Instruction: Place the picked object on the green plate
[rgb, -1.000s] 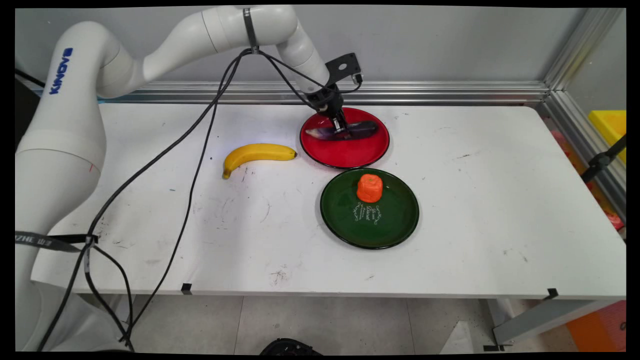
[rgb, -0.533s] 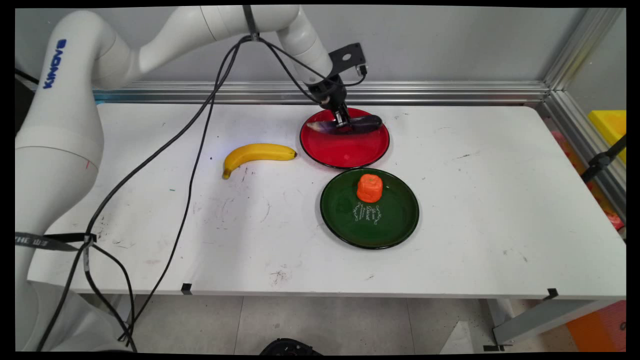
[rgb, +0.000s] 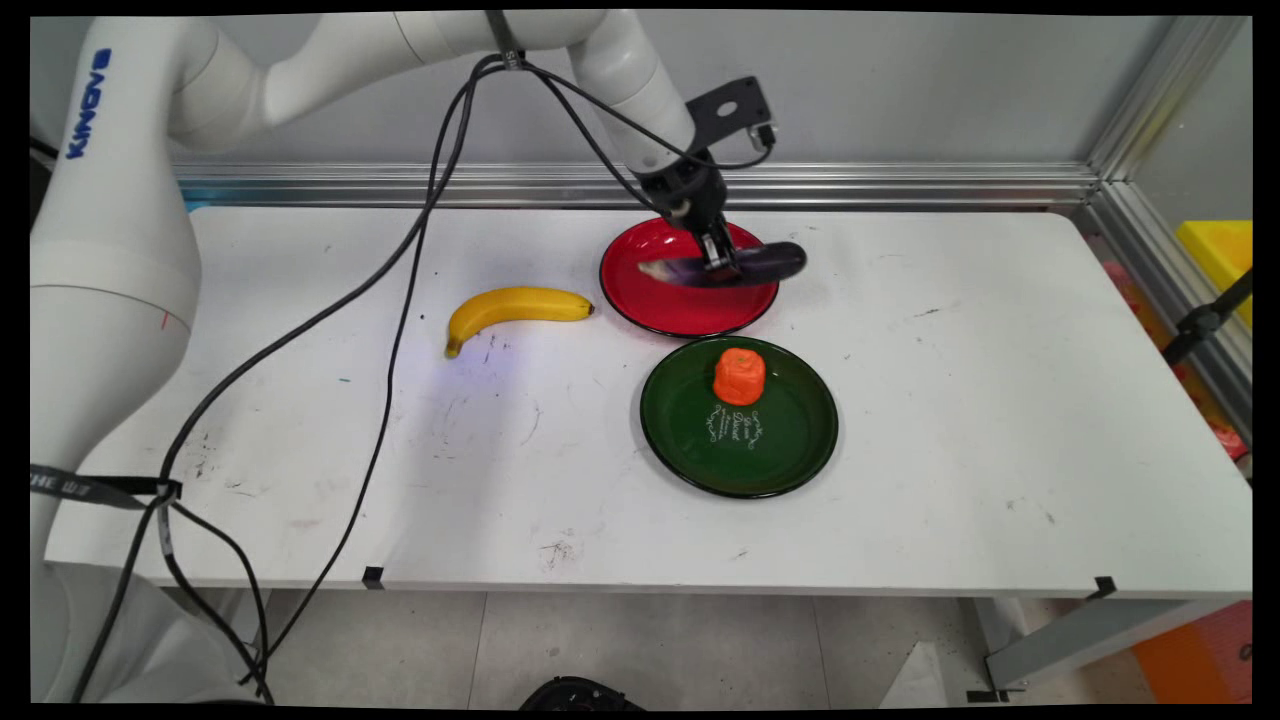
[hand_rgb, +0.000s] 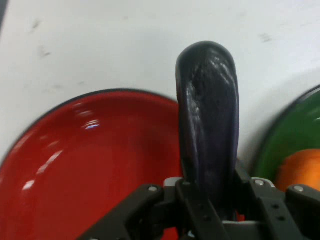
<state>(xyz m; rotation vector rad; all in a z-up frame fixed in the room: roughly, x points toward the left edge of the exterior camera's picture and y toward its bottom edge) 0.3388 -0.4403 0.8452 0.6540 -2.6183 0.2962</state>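
My gripper (rgb: 718, 258) is shut on a dark purple eggplant (rgb: 762, 264), which hangs lifted over the right part of the red plate (rgb: 650, 300). The eggplant's thick end reaches past the plate's right rim. In the hand view the eggplant (hand_rgb: 209, 115) rises upright from between the fingers, with the red plate (hand_rgb: 90, 165) below it on the left. A green plate (rgb: 790, 440) lies just in front of the red one and carries an orange carrot piece (rgb: 740, 376); the green plate's rim (hand_rgb: 290, 135) and the orange piece (hand_rgb: 302, 170) show at the hand view's right edge.
A yellow banana (rgb: 510, 308) lies on the white table (rgb: 1000, 400) left of the red plate. Black cables (rgb: 390, 350) hang from the arm across the table's left part. An aluminium rail (rgb: 900, 185) runs along the back edge.
The gripper has lifted the eggplant off the red plate and carried it to the right and slightly nearer; it now overhangs the plate's right rim. Banana, green plate and carrot have not moved.
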